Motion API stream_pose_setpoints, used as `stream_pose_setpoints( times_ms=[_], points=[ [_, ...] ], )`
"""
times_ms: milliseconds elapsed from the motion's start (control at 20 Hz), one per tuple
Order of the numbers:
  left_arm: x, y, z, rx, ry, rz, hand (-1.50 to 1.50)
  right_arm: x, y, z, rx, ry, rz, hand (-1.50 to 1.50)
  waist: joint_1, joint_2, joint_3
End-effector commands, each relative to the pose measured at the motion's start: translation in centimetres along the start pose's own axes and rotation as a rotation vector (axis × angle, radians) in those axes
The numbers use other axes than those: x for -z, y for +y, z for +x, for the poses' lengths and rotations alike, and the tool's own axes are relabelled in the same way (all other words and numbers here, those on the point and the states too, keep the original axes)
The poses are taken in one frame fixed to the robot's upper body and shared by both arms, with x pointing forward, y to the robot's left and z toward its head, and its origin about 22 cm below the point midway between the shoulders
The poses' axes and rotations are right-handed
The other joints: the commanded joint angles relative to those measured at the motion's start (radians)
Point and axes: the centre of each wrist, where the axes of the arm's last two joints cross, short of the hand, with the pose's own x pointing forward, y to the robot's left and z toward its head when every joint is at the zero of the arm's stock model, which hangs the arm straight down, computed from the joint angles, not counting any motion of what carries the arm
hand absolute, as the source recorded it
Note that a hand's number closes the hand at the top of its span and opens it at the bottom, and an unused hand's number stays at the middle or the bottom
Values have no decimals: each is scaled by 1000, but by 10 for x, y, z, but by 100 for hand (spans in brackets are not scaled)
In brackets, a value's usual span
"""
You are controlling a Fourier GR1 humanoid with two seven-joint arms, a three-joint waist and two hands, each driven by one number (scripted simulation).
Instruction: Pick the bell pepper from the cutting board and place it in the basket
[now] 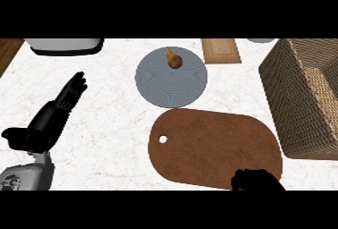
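The brown cutting board (211, 147) lies in the middle of the counter, and no bell pepper shows on its bare top. My right hand (257, 180) is a dark shape over the board's near right corner, at the lower edge of the view; whatever is under it is hidden. The woven basket (303, 96) stands at the right, just beyond the board's right edge. My left hand (66, 99) rests open over the counter at the left, fingers pointing away, far from the board.
A grey round plate (171, 82) behind the board carries a small orange-brown food item (174, 59). A light wooden block (220, 50) lies at the back, and a white appliance (65, 45) stands at the back left.
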Motion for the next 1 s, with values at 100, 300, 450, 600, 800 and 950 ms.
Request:
stream_pose_setpoints(
  times_ms=[100, 300, 450, 600, 800, 950],
  points=[
    [1, 6, 1, 5, 5, -9, 0, -60, -9, -18, 218, -50, -70, 150, 0, 6, 3],
    [-3, 0, -8, -1, 12, 15, 0, -91, -24, -1, 423, -130, -181, 150, -21, 3, 3],
    [-7, 0, -2, 13, 1, 19, 0, -103, -49, 13, 577, -201, -342, 150, -22, -3, 4],
    [-7, 5, -1, 11, 4, 12, 0, -121, -84, 18, 623, -250, -441, 150, -10, 2, 3],
    [-12, -3, -3, 3, 7, 20, 0, -141, -99, 19, 665, -242, -477, 150, -19, -2, 2],
    [-10, -2, -14, 12, 11, 12, 0, -149, -113, 19, 652, -204, -467, 150, -12, 7, 0]
  ],
)
